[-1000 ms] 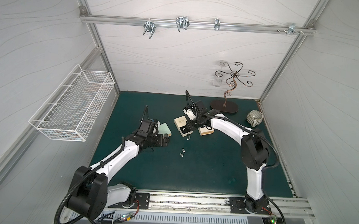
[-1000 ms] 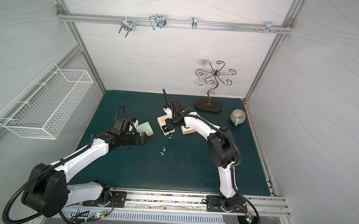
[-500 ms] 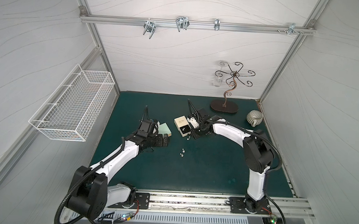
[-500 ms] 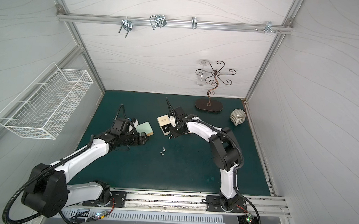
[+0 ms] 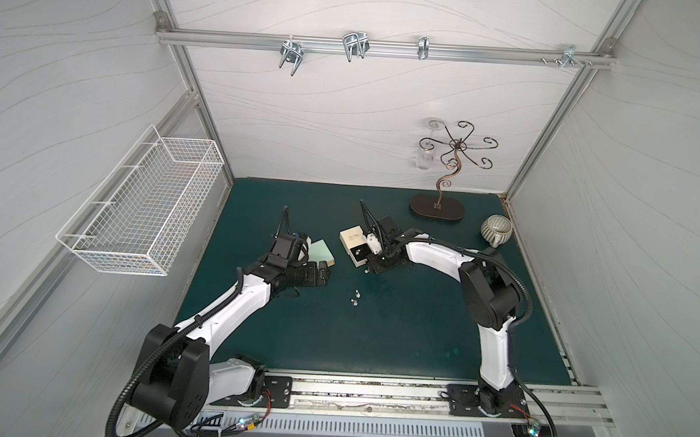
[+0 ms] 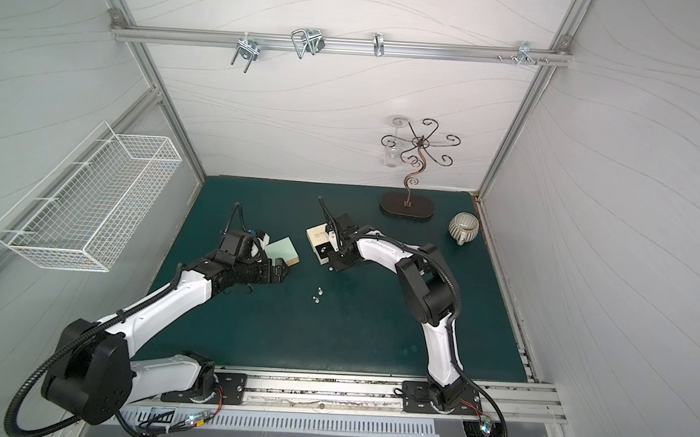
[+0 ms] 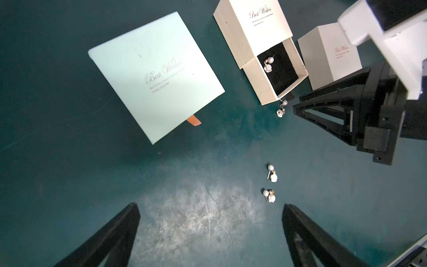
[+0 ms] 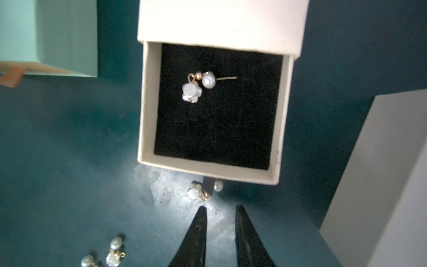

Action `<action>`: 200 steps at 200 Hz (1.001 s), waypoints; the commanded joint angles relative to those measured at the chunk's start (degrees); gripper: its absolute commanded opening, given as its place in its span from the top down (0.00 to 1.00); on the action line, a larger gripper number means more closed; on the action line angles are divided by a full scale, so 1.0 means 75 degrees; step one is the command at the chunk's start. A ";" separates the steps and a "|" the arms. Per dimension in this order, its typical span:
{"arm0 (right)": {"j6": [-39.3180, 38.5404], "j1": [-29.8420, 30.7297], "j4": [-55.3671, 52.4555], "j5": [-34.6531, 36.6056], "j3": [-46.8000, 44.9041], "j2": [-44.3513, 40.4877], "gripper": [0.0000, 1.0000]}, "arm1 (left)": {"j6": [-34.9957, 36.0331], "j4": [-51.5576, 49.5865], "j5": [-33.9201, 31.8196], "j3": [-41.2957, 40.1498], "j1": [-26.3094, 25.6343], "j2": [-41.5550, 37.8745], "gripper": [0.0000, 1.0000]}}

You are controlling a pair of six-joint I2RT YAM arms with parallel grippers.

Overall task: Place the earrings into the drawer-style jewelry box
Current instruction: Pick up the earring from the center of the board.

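Note:
The cream drawer-style jewelry box (image 5: pixel 352 237) (image 6: pixel 317 235) lies mid-mat with its black-lined drawer (image 8: pixel 144 104) (image 7: pixel 251 76) pulled out. One pearl earring (image 8: pixel 198 86) (image 7: pixel 268 64) lies inside the drawer. Another earring (image 8: pixel 197 192) (image 7: pixel 282 108) rests on the mat against the drawer's front wall. Two more earrings (image 7: pixel 272 173) (image 8: pixel 114 250) lie further out on the mat (image 5: pixel 355 299). My right gripper (image 8: pixel 221 208) (image 5: pixel 369 268) is low over the mat just short of the earring by the drawer, open a narrow gap and empty. My left gripper (image 7: pixel 210 205) (image 5: pixel 323 274) hovers wide open beside the pair.
A mint square box (image 7: pixel 154 76) (image 5: pixel 322 250) lies left of the jewelry box. A second cream box (image 7: pixel 328 55) (image 8: pixel 381 173) sits right of it, under my right arm. A scrolled jewelry stand (image 5: pixel 436 210) and a ribbed cup (image 5: pixel 495 230) stand at the back right. A wire basket (image 5: pixel 140 211) hangs on the left wall.
My right gripper has drawn back from above the drawer toward the near side and come down over the mat in front of it, its jaws a little narrower. The left arm has stayed still.

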 commanded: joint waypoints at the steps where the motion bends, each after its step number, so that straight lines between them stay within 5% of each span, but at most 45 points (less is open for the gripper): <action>1: 0.0086 0.0090 0.0022 0.0104 0.0287 0.0203 0.76 | -0.0059 0.0125 -0.0040 -0.0003 0.0037 -0.0169 0.01; 200: 0.0104 0.0140 -0.0097 0.0154 0.0633 0.0742 0.79 | -0.0055 0.0123 -0.0052 -0.0028 0.0037 -0.0194 0.01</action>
